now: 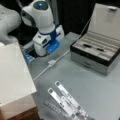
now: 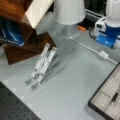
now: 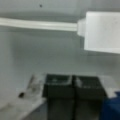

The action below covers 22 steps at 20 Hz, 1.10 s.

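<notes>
Two fingers (image 3: pixel 72 87) together, low beside cable switch (image 3: pixel 102 32)

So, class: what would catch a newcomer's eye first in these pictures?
Probably the white and blue gripper, low over the grey table at a front view's upper left, close to a white cable with an inline switch. At that view's right, an open compartment case holds a dark pen. A folded metal stand lies at its bottom.
</notes>
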Tool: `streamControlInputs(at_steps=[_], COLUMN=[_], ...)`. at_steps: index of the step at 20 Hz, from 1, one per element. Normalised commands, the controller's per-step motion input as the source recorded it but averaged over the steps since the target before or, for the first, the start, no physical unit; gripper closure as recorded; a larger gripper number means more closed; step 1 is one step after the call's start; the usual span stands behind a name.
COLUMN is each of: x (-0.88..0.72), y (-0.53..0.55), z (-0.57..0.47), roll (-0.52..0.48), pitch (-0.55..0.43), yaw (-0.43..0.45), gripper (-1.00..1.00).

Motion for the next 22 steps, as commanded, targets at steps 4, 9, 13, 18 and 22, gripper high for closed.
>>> streamControlInputs(at_steps=[4,9,13,18,22], x=[-0.39,-0.43,-0.46,-0.48,-0.48], y=[-0.3,-0.13,0.02,0.06,0.05], z=[-0.43,-0.41,-0.37,-0.28,-0.32], roll=[-0.039,-0.035,-0.007,0.006,0.011], pitch=[-0.23,-0.307,-0.345,-0.362,-0.377], yaw=[0.06,0.061,0.044,0.033,0.017], gripper=[1.0,1.0,1.0,1.0,1.0])
